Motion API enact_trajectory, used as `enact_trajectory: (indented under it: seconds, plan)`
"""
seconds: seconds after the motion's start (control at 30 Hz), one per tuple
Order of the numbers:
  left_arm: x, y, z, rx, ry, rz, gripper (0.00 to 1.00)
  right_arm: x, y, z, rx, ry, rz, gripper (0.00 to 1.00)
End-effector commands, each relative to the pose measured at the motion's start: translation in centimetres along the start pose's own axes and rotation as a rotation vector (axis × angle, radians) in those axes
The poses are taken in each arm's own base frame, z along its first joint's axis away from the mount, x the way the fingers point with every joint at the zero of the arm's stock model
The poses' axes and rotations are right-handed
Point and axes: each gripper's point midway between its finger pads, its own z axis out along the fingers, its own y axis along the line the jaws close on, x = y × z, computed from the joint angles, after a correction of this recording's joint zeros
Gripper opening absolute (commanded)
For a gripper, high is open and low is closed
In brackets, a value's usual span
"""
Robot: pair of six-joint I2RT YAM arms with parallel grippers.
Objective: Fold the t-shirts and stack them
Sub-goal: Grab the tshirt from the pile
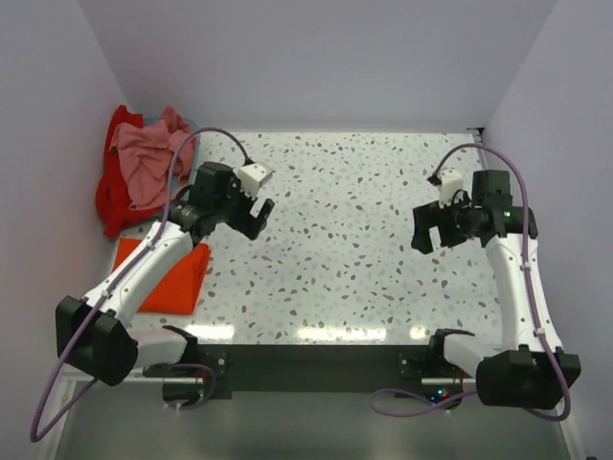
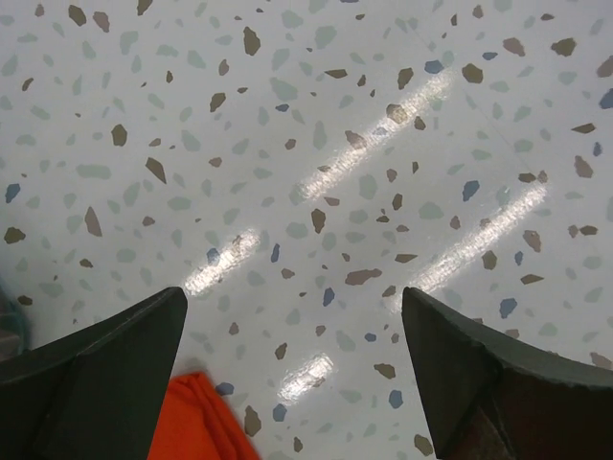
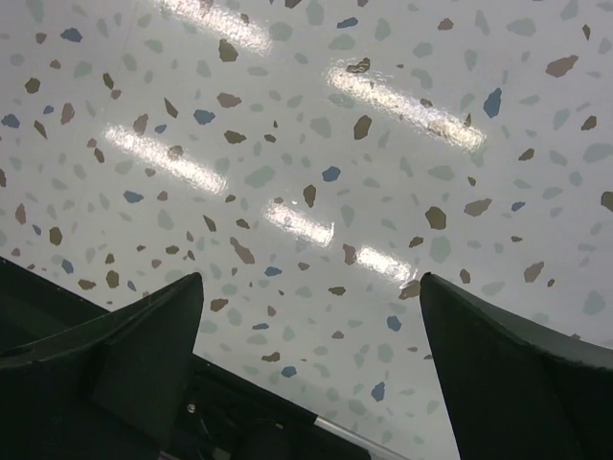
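Slumping in the far left corner, a crumpled red tee [image 1: 111,196] lies in a soft heap with a rumpled rose-pink tee [image 1: 144,161] draped over it. Just nearer, an orange tee [image 1: 178,280] lies folded flat into a tidy rectangle, partly under the left arm. The left gripper [image 1: 257,217] hangs over the glossy table [image 1: 335,249], which is white and flecked with brown, grey-green and blue chips. Its dark, wedge-shaped fingers [image 2: 105,355] are spread wide with nothing between them, and the orange cloth shows at their base. Well apart on the right, the right gripper [image 1: 422,230] is likewise splayed and empty above bare speckle.
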Motion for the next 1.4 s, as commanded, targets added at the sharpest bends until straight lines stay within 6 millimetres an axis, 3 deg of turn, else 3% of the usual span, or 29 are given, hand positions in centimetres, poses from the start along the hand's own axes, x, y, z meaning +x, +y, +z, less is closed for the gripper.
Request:
enact_trajectory:
  seconds: [0.0, 0.07, 0.1, 0.13, 0.17, 0.2, 0.23, 0.3, 0.33, 0.4, 0.6, 0.67, 0.73, 0.77, 0.83, 0.87, 0.93, 0.97, 1.0, 1.03, 1.07, 1.13, 1.23, 1.37]
  plan:
    - [-5.1, 3.0, -3.7, 0.003, -0.187, -0.087, 1.00, -2.7, -1.1, -1.2, 0.066, -0.078, -0.002, 0.99]
    - [-5.5, 5.3, -4.9, 0.039, -0.202, -0.131, 1.00, -3.7, -1.1, -1.5, 0.066, -0.111, 0.012, 0.99]
    - [-7.5, 6.6, -6.2, 0.020, -0.248, -0.113, 1.00, -4.4, -1.2, -1.5, 0.068, -0.137, 0.011, 0.99]
    - [-8.1, 7.7, -6.8, 0.003, -0.259, -0.112, 1.00, -4.9, -1.2, -1.5, 0.064, -0.152, 0.013, 0.99]
    - [-8.0, 9.6, -7.0, -0.020, -0.258, -0.144, 1.00, -5.4, -1.2, -1.5, 0.065, -0.174, 0.044, 0.99]
    - [-9.5, 10.9, -8.2, -0.043, -0.299, -0.139, 1.00, -6.4, -1.4, -1.5, 0.073, -0.213, 0.050, 0.99]
    - [-9.7, 12.4, -8.7, -0.061, -0.313, -0.162, 1.00, -7.0, -1.5, -1.5, 0.077, -0.232, 0.061, 0.99]
    - [-10.2, 16.2, -10.1, -0.118, -0.362, -0.201, 1.00, -8.6, -3.2, -1.5, 0.160, -0.299, 0.152, 0.99]
    - [-9.7, 18.9, -10.4, -0.165, -0.373, -0.232, 1.00, -9.0, -4.2, -1.5, 0.211, -0.315, 0.206, 0.99]
    - [-9.9, 21.5, -11.3, -0.207, -0.397, -0.249, 1.00, -9.3, -4.5, -1.0, 0.214, -0.306, 0.220, 0.99]
    - [-7.6, 32.2, -12.1, -0.388, -0.446, -0.362, 0.98, -9.8, -2.5, 1.2, 0.034, -0.266, 0.153, 0.99]
    - [-5.9, 34.9, -10.5, -0.422, -0.410, -0.371, 0.95, -9.5, -2.3, 1.9, 0.009, -0.256, 0.142, 0.99]
    - [-5.8, 36.6, -9.8, -0.448, -0.390, -0.330, 0.93, -9.0, -2.2, 2.8, -0.018, -0.234, 0.139, 0.99]
    - [-4.3, 37.8, -8.0, -0.447, -0.352, -0.348, 0.92, -8.8, -2.3, 3.2, -0.021, -0.227, 0.142, 0.99]
    - [-4.7, 39.5, -7.4, -0.463, -0.353, -0.323, 0.89, -8.5, -2.2, 4.2, -0.043, -0.210, 0.147, 0.99]
    - [-3.6, 40.4, -5.6, -0.449, -0.332, -0.339, 0.89, -8.5, -2.3, 4.4, -0.049, -0.207, 0.148, 0.99]
    - [-4.9, 42.0, -5.4, -0.455, -0.371, -0.339, 0.87, -8.4, -2.5, 5.3, -0.056, -0.195, 0.155, 0.99]
    - [-4.0, 42.7, -3.5, -0.435, -0.362, -0.354, 0.87, -8.4, -2.5, 5.5, -0.060, -0.190, 0.159, 0.99]
    - [-5.4, 43.6, -3.8, -0.452, -0.391, -0.340, 0.86, -8.5, -2.7, 5.7, -0.059, -0.184, 0.161, 0.99]
    - [-5.5, 44.2, -3.3, -0.463, -0.391, -0.340, 0.86, -8.3, -2.8, 6.2, -0.062, -0.168, 0.168, 0.99]
    - [-4.4, 44.9, -1.4, -0.469, -0.364, -0.356, 0.86, -8.2, -2.8, 6.3, -0.067, -0.154, 0.175, 0.99]
    - [-5.1, 45.9, -0.9, -0.491, -0.378, -0.338, 0.86, -8.5, -2.9, 6.2, -0.069, -0.145, 0.176, 0.99]
    - [-4.0, 46.9, 1.1, -0.525, -0.356, -0.338, 0.86, -8.6, -3.1, 6.0, -0.056, -0.141, 0.174, 0.99]
    - [-1.2, 47.0, 3.8, -0.538, -0.287, -0.365, 0.88, -8.7, -3.4, 6.0, -0.042, -0.132, 0.172, 0.99]
